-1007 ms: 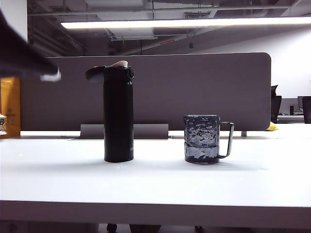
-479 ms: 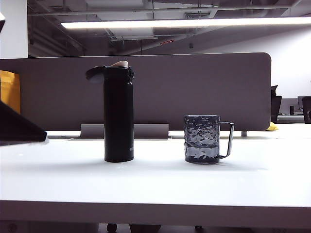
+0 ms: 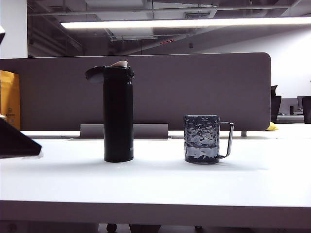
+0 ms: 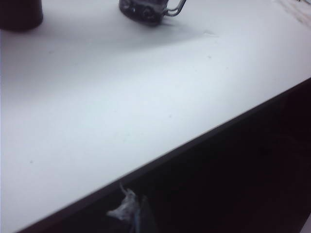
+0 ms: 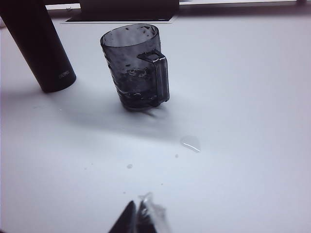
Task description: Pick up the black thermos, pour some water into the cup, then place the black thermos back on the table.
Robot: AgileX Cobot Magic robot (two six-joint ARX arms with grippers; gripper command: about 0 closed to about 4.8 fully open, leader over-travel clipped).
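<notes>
The black thermos (image 3: 118, 114) stands upright on the white table (image 3: 155, 179), its flip lid open and its beige spout showing. To its right stands the smoky dimpled cup (image 3: 201, 138) with water in its lower part and its handle turned away from the thermos. My left gripper (image 4: 133, 213) is shut and empty, low by the table's front edge, far from the thermos base (image 4: 19, 12) and the cup (image 4: 146, 9). In the exterior view its dark arm (image 3: 14, 143) fills the left edge. My right gripper (image 5: 141, 211) is shut and empty, above the table short of the cup (image 5: 136, 65) and thermos (image 5: 41, 48).
A grey divider panel (image 3: 194, 92) runs behind the table. A small water puddle (image 5: 190, 142) and a few drops lie on the table between my right gripper and the cup. A yellow box (image 3: 9, 104) stands at the far left.
In the exterior view my left arm has dropped from the upper left corner to the lower left, beside the table top. The thermos and cup have not moved.
</notes>
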